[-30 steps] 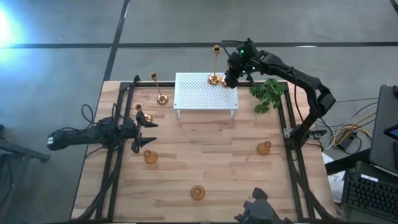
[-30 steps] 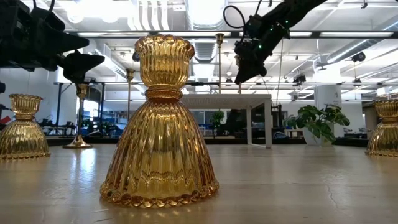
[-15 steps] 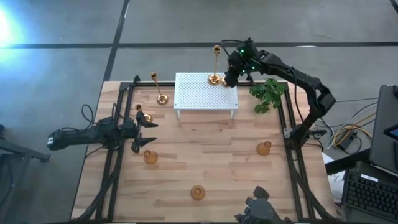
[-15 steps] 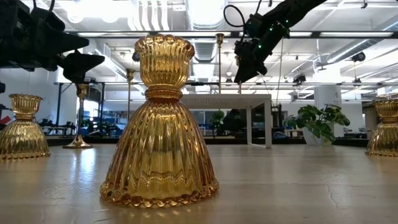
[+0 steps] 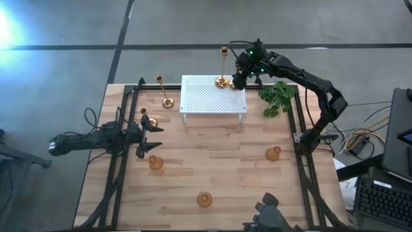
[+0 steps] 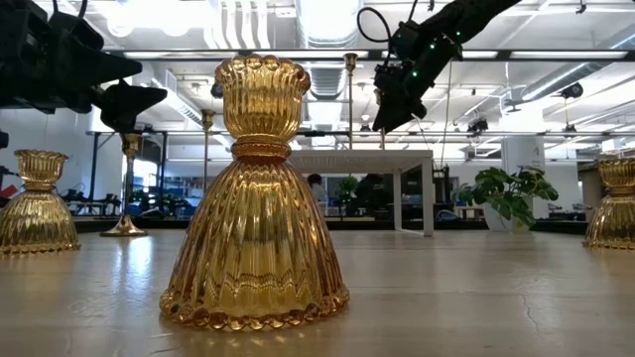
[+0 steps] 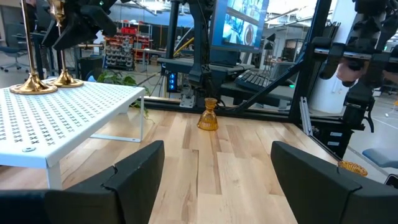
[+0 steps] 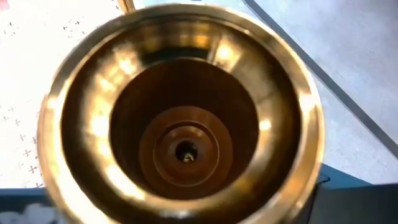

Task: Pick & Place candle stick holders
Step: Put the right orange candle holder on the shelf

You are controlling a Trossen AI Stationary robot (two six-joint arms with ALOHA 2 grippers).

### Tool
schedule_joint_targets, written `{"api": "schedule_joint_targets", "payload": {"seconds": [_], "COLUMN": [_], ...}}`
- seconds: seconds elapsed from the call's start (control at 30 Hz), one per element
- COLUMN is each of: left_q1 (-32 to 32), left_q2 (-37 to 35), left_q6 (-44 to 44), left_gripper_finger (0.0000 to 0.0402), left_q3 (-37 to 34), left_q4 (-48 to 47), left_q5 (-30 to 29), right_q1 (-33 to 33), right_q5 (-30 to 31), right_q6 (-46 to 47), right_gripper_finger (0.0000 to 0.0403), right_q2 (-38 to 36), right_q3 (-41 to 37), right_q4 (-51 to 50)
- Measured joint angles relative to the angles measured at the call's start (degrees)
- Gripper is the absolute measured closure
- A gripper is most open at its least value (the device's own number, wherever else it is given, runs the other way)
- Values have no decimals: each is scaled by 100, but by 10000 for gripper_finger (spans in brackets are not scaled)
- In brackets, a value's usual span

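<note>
Over the white stand's (image 5: 214, 95) far right corner: my right gripper (image 5: 239, 80), releasing a tall holder (image 7: 64, 46) standing there; its cup (image 8: 180, 112) fills my wrist view. These fingers are opening. Second tall holder (image 5: 223, 64) just beside, also on the stand. Left gripper (image 5: 148, 137) waits at the table's (image 5: 225, 167) left side, fingers (image 7: 134, 171) spread, empty. Third tall holder (image 5: 164, 92) left of the stand. Squat holders (image 5: 205, 200) sit on the table.
</note>
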Motion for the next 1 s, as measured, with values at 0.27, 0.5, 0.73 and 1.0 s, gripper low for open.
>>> {"api": "schedule_joint_targets", "payload": {"seconds": [0.27,0.5,0.73,1.0], "left_q1": [1,0,0,0], "left_q2": [0,0,0,0], "left_q6": [0,0,0,1], "left_gripper_finger": [101,101,101,101], "left_q3": [0,0,0,0], "left_q4": [0,0,0,0], "left_q5": [0,0,0,0], "right_q1": [0,0,0,35], "right_q5": [-7,-7,-9,-45], "right_q6": [-114,-125,-33,128], "right_gripper_finger": [172,186,188,188], "right_q2": [-15,-201,-675,-1190], "right_q3": [2,-7,-197,-266], "right_q4": [-228,-225,-271,-1089]}}
